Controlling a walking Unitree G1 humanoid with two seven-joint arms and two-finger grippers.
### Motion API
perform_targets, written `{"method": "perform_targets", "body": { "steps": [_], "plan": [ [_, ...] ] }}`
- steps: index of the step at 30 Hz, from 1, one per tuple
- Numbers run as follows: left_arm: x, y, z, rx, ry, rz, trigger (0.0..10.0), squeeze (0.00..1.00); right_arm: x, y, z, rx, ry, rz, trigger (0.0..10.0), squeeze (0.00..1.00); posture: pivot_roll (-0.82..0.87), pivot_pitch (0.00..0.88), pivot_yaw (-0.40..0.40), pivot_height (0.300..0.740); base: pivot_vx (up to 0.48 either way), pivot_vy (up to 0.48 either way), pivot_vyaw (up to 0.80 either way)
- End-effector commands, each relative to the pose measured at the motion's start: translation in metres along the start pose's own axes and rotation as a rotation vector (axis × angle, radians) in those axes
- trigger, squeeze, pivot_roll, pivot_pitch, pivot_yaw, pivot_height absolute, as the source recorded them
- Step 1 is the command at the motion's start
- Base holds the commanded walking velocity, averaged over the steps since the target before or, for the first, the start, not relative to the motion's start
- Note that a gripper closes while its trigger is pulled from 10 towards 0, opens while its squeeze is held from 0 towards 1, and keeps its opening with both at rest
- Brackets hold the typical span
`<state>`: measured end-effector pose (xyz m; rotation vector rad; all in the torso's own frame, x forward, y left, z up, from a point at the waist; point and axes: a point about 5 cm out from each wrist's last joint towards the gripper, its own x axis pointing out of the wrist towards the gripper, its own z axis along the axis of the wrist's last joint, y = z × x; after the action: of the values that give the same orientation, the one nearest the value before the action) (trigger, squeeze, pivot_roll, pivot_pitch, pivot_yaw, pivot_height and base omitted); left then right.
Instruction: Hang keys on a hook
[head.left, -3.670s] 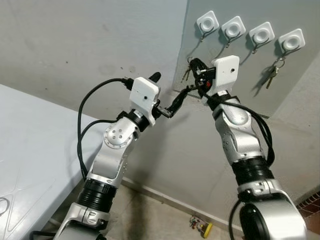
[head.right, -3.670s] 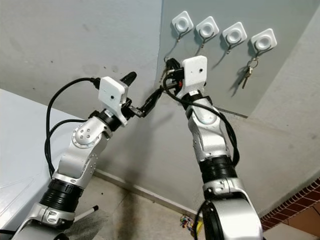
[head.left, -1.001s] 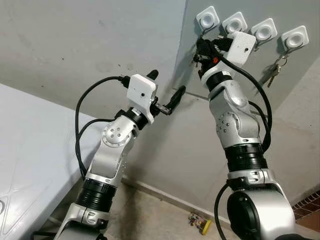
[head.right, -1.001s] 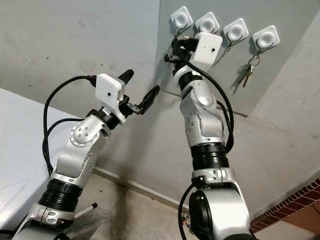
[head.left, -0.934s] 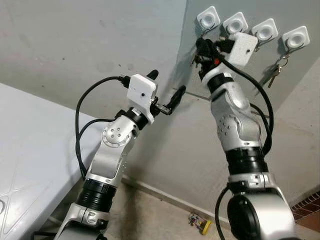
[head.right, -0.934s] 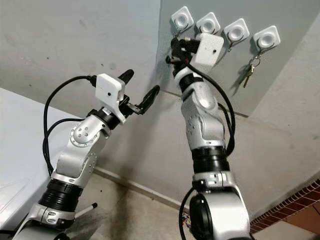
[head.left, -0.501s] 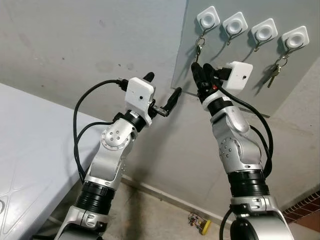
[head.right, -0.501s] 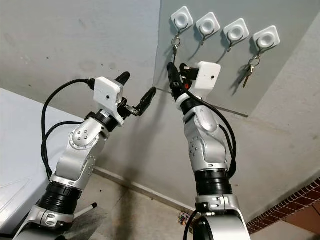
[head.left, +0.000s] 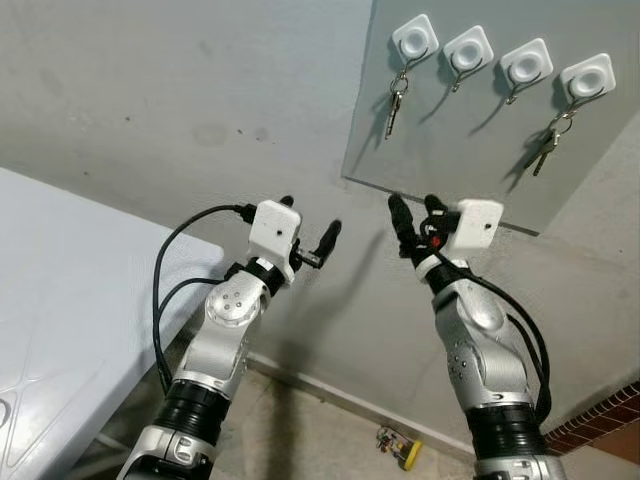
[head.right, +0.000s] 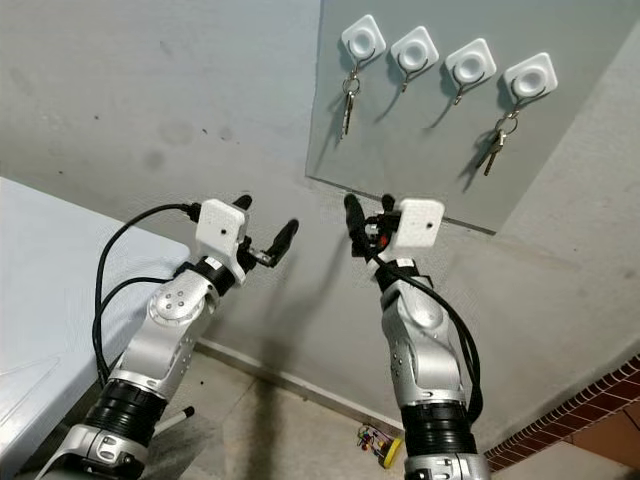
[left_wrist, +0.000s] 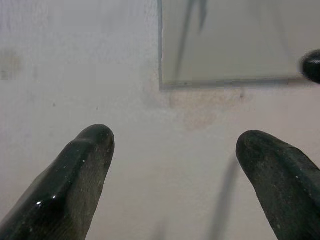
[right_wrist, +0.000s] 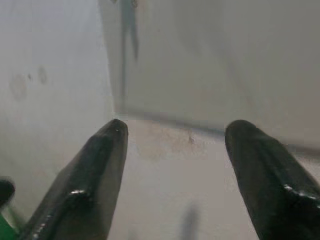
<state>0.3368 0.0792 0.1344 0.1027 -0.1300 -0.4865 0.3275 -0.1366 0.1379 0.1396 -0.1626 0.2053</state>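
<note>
A bunch of keys (head.left: 394, 102) hangs from the leftmost of several white hooks (head.left: 414, 38) on a grey wall panel (head.left: 480, 140). Another set of keys (head.left: 545, 148) hangs from the rightmost hook (head.left: 586, 76). My right gripper (head.left: 414, 214) is below the panel's lower edge, open and empty, well under the hung keys. My left gripper (head.left: 310, 222) is to its left, open with nothing between its fingers. In both wrist views the black fingers (right_wrist: 95, 175) (left_wrist: 75, 175) stand apart before the bare wall and the panel's corner (left_wrist: 165, 85).
A white table (head.left: 60, 290) lies at the left. The two middle hooks (head.left: 468, 47) (head.left: 526, 63) carry nothing. A small yellow object (head.left: 400, 447) lies on the floor by the skirting. Brick edging (head.left: 600, 420) shows at the lower right.
My right gripper let go of the keys on the leftmost hook and has dropped away below the panel, open. My left arm has lowered a little too.
</note>
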Motion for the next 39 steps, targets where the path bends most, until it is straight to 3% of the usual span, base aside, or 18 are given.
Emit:
{"method": "perform_targets", "body": {
  "steps": [1, 4, 5, 8, 10, 13, 15, 17, 20, 21, 23, 27, 29, 31, 33, 39],
  "plan": [
    [-0.012, -0.003, -0.039, -0.035, 0.121, 0.025, 10.0, 0.00, -0.031, -0.017, -0.056, -0.064, 0.198, -0.054, 10.0, 1.00, -0.02, 0.000, -0.053, 0.711, 0.000, 0.000, 0.00],
    [-0.015, -0.004, -0.046, -0.029, 0.145, 0.029, 10.0, 0.00, -0.038, -0.020, -0.067, -0.082, 0.236, -0.070, 10.0, 1.00, -0.02, 0.000, -0.053, 0.711, 0.000, 0.000, 0.00],
    [-0.022, -0.006, -0.061, -0.038, 0.201, 0.027, 10.0, 0.00, -0.051, -0.024, -0.083, -0.100, 0.302, -0.071, 10.0, 1.00, -0.02, 0.000, -0.047, 0.711, 0.000, 0.000, 0.00],
    [-0.032, -0.006, -0.081, -0.063, 0.298, 0.045, 10.0, 0.00, -0.071, -0.030, -0.106, -0.112, 0.407, -0.085, 10.0, 1.00, -0.03, 0.001, -0.043, 0.711, 0.000, 0.000, 0.00],
    [-0.047, -0.008, -0.101, -0.117, 0.390, 0.050, 10.0, 0.00, -0.095, -0.035, -0.128, -0.124, 0.528, -0.103, 10.0, 1.00, -0.03, 0.000, -0.040, 0.711, 0.000, 0.000, 0.00],
    [-0.065, -0.011, -0.123, -0.134, 0.506, 0.058, 10.0, 0.00, -0.125, -0.041, -0.149, -0.134, 0.656, -0.140, 10.0, 1.00, -0.04, 0.000, -0.034, 0.711, 0.000, 0.000, 0.00],
    [-0.076, -0.013, -0.133, -0.124, 0.571, 0.067, 10.0, 0.00, -0.139, -0.043, -0.158, -0.166, 0.730, -0.156, 10.0, 1.00, -0.04, 0.000, -0.030, 0.711, 0.000, 0.000, 0.00],
    [-0.088, -0.017, -0.143, -0.132, 0.622, 0.061, 10.0, 0.00, -0.153, -0.042, -0.166, -0.122, 0.785, -0.178, 10.0, 1.00, -0.04, 0.000, -0.030, 0.711, 0.000, 0.000, 0.00],
    [-0.107, -0.023, -0.158, -0.137, 0.717, 0.058, 10.0, 0.00, -0.173, -0.040, -0.176, -0.139, 0.870, -0.169, 10.0, 1.00, -0.05, 0.000, -0.022, 0.711, 0.000, 0.000, 0.00],
    [-0.110, -0.024, -0.160, -0.145, 0.730, 0.060, 10.0, 0.00, -0.176, -0.040, -0.177, -0.130, 0.879, -0.173, 10.0, 0.86, -0.05, 0.000, -0.011, 0.711, 0.000, 0.000, 0.00],
    [-0.118, -0.026, -0.165, -0.145, 0.768, 0.055, 10.0, 0.00, -0.183, -0.038, -0.180, -0.118, 0.900, -0.177, 10.0, 0.00, -0.06, 0.000, 0.001, 0.711, 0.000, 0.000, 0.00],
    [-0.139, -0.033, -0.177, -0.146, 0.859, 0.042, 10.0, 0.00, -0.200, -0.033, -0.188, -0.080, 0.964, -0.208, 10.0, 0.00, -0.08, 0.000, 0.014, 0.711, 0.000, 0.000, 0.00],
    [-0.150, -0.035, -0.183, -0.198, 0.904, 0.066, 10.0, 0.00, -0.210, -0.030, -0.191, -0.068, 0.994, -0.210, 10.0, 0.00, -0.10, 0.000, 0.031, 0.711, 0.000, 0.000, 0.00],
    [-0.153, -0.035, -0.185, -0.201, 0.919, 0.072, 10.0, 0.00, -0.214, -0.030, -0.192, -0.065, 1.014, -0.220, 10.0, 0.00, -0.10, 0.000, 0.034, 0.711, 0.000, 0.000, 0.00],
    [-0.166, -0.037, -0.190, -0.202, 0.975, 0.083, 10.0, 0.00, -0.238, -0.034, -0.196, -0.015, 1.082, -0.328, 10.0, 0.00, -0.11, 0.000, 0.037, 0.711, 0.000, 0.000, 0.00],
    [-0.167, -0.038, -0.191, -0.155, 0.980, 0.053, 10.0, 0.00, -0.257, -0.033, -0.200, -0.030, 1.158, -0.313, 10.0, 0.00, -0.11, 0.000, 0.029, 0.711, 0.000, 0.000, 0.00]
  ]
}}
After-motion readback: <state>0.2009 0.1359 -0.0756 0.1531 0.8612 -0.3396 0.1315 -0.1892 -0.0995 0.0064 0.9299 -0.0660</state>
